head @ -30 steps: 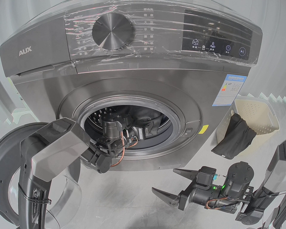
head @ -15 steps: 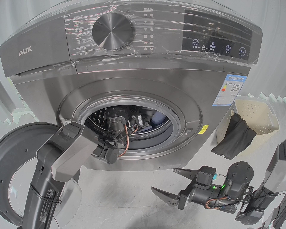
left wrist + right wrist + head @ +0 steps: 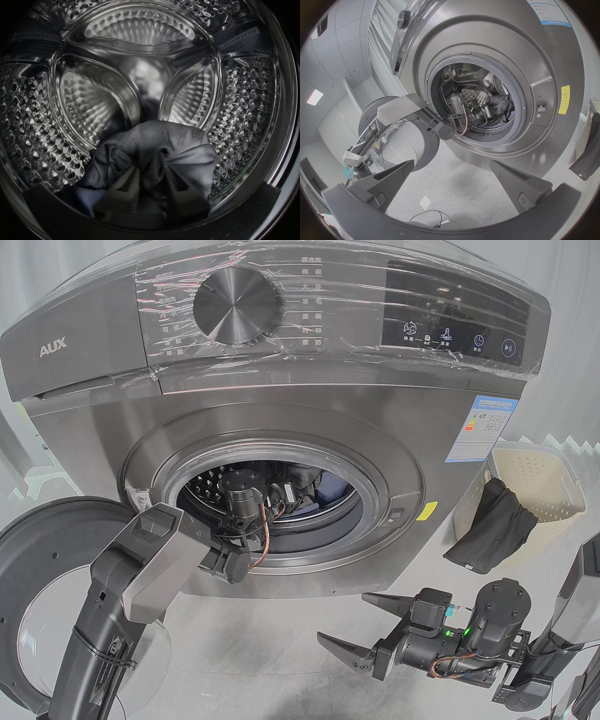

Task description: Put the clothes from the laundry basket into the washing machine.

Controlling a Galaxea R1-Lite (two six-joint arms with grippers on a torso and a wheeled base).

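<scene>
Left gripper (image 3: 150,162) is inside the round mouth of the washing machine (image 3: 312,409), reaching into the shiny drum (image 3: 137,62). Its two fingers are pinched on a dark cloth (image 3: 175,147). The cloth is bunched up around the fingers and sits low in the drum, near the front. In the head view, a blue thing (image 3: 331,485) shows in the drum just beside the dark cloth. The arm goes in from the left side of the mouth. The round door (image 3: 37,540) is swung wide open on the left. The right gripper (image 3: 342,617) hangs over the grey floor (image 3: 250,646) in front of the machine, off to the right and well apart from the mouth. Its two fingers are spread wide and hold nothing. Past it, on the right side of the machine, stands the cream laundry basket (image 3: 550,490). A black garment (image 3: 490,527) hangs over the basket's near rim, with most of it drooping down the outside. A big round dial (image 3: 236,305) sits on the top panel of the machine, under clear plastic wrap.
</scene>
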